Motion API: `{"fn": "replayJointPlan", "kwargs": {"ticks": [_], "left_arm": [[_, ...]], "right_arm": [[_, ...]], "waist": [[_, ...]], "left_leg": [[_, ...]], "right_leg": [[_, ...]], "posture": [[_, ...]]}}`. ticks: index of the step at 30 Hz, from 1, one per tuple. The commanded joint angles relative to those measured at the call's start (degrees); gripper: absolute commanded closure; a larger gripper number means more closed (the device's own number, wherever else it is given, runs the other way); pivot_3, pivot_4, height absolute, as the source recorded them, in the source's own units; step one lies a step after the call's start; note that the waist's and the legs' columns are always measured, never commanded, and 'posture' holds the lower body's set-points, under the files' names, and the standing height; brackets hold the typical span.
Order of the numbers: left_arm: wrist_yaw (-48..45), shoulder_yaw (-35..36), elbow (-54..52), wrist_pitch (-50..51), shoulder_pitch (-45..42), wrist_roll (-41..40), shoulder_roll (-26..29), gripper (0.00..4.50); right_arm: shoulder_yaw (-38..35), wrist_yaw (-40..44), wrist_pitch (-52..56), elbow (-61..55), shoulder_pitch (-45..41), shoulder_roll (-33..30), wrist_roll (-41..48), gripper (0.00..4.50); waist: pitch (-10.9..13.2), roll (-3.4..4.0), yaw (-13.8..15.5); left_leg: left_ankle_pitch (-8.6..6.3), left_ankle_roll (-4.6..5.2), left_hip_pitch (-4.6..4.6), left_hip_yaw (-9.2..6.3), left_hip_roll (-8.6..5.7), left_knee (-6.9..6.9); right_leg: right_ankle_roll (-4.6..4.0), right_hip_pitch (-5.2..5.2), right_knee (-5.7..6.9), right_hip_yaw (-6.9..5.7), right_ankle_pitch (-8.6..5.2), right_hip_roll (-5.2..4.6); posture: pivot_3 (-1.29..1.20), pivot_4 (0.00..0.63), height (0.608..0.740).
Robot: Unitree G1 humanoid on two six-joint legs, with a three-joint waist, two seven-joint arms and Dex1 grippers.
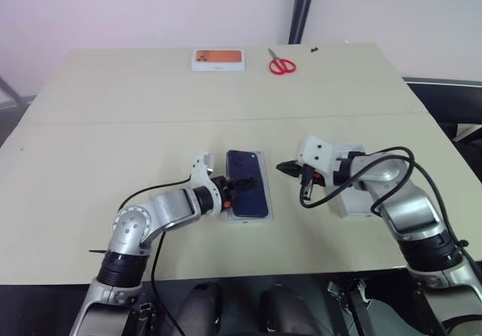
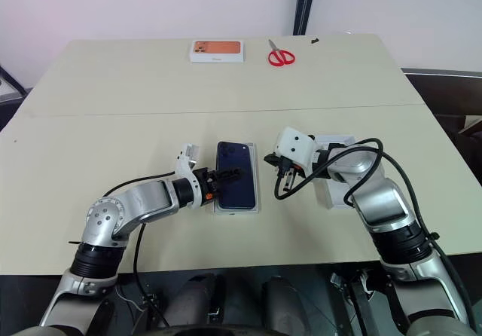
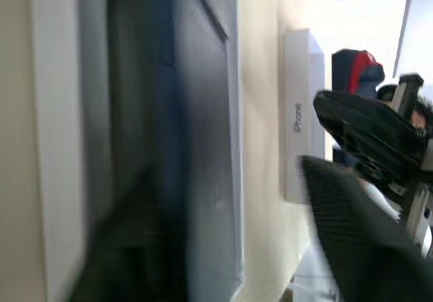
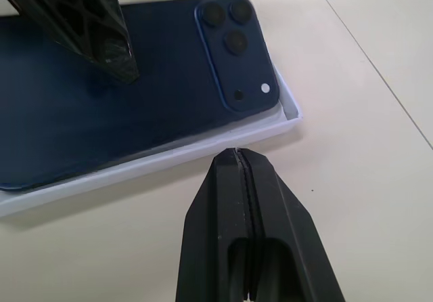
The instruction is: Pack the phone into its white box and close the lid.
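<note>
The dark navy phone lies back up in the shallow white box, its camera cluster at the far end. My left gripper reaches over the phone from the left with its fingers spread open. One black fingertip rests on or just above the glossy back. My right gripper is shut on nothing and hovers just off the box's right rim near the camera corner. The white lid sits on the table under my right forearm, and its side lettering shows in the left wrist view.
At the table's far edge lie a white box with an orange picture and red-handled scissors. A black cable loops around my right wrist. A seam crosses the tan tabletop.
</note>
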Motion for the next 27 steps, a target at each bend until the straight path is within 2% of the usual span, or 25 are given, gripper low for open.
{"fn": "replayJointPlan", "kwargs": {"ticks": [1, 4, 11, 15, 18, 22, 25, 27], "left_arm": [[-0.73, 0.41, -1.7, 1.85, -0.14, -1.77, 2.79, 0.1], [-1.79, 1.13, -2.41, 3.87, 0.01, -3.13, 7.45, 0.1], [-11.08, 5.14, -5.37, 10.11, 1.42, -4.45, 24.72, 0.1], [-17.18, 6.85, -6.22, 10.91, 2.97, -2.54, 29.34, 0.1], [-21.04, 8.74, -6.18, 10.43, 4.54, -1.62, 30.53, 0.1], [-29.48, 12.03, -6.64, 10.71, 7.03, 7.9, 34.3, 0.1], [-41.04, 14.56, -8.48, 4.9, 10.09, 24.92, 40.26, 0.1], [-48.43, 14.33, -11.21, -4.26, 11.9, 38.36, 42.86, 0.1]], "right_arm": [[-0.35, -0.31, -0.99, -0.73, -0.18, -0.86, 0.7, 4.5], [-0.26, -0.32, -1.08, -0.71, -0.22, -0.91, 0.8, 4.5], [-0.23, -0.24, -1.69, 0.21, -0.34, -1.16, 0.83, 4.5], [0.16, -0.29, -2.41, 1.12, -0.45, -1.08, 0.66, 4.5], [0.35, -0.39, -2.67, 1.39, -0.59, -1.02, 0.72, 4.5], [0.39, -0.42, -2.8, 1.4, -0.57, -1.11, 0.75, 4.5], [0.73, -0.56, -3.23, 1.73, -0.44, -2.19, -0.51, 4.5], [1.25, -0.54, -3.44, 1.83, -0.51, -2.98, -1.28, 4.5]], "waist": [[0.0, 0.0, -0.03], [0.0, 0.01, -0.27], [0.0, 0.06, -0.24], [0.03, 0.09, 0.25], [0.03, 0.09, 0.08], [0.05, 0.11, -0.21], [0.1, 0.18, -0.29], [0.19, 0.32, -0.19]], "left_leg": [[0.0, 0.0, 0.01, 0.0, 0.0, 0.0], [0.0, 0.0, 0.02, 0.0, 0.01, -0.02], [0.0, 0.0, 0.04, 0.0, 0.07, -0.07], [-0.01, 0.01, 0.02, 0.0, 0.06, -0.05], [-0.02, 0.03, 0.02, 0.01, 0.05, -0.04], [-0.02, 0.03, 0.01, 0.01, 0.06, -0.1], [-0.02, 0.03, 0.01, 0.02, 0.06, -0.14], [-0.02, 0.03, 0.01, 0.06, 0.06, -0.18]], "right_leg": [[0.0, 0.01, 0.0, 0.0, 0.0, 0.0], [0.0, -0.01, 0.01, 0.01, 0.0, 0.01], [-0.02, -0.02, 0.01, 0.03, -0.01, 0.07], [-0.02, 0.0, -0.04, 0.01, -0.01, 0.03], [-0.02, 0.03, -0.09, 0.01, -0.01, 0.02], [-0.03, -0.02, -0.08, 0.01, -0.02, 0.02], [-0.04, -0.04, -0.08, 0.02, -0.02, 0.03], [-0.05, -0.04, -0.14, 0.03, -0.03, 0.03]], "posture": [[0.0, 0.15, 0.74], [0.0, 0.15, 0.74], [0.0, 0.15, 0.74], [0.0, 0.15, 0.74], [0.0, 0.15, 0.74], [0.0, 0.15, 0.74], [0.0, 0.15, 0.74], [0.0, 0.15, 0.74]]}}
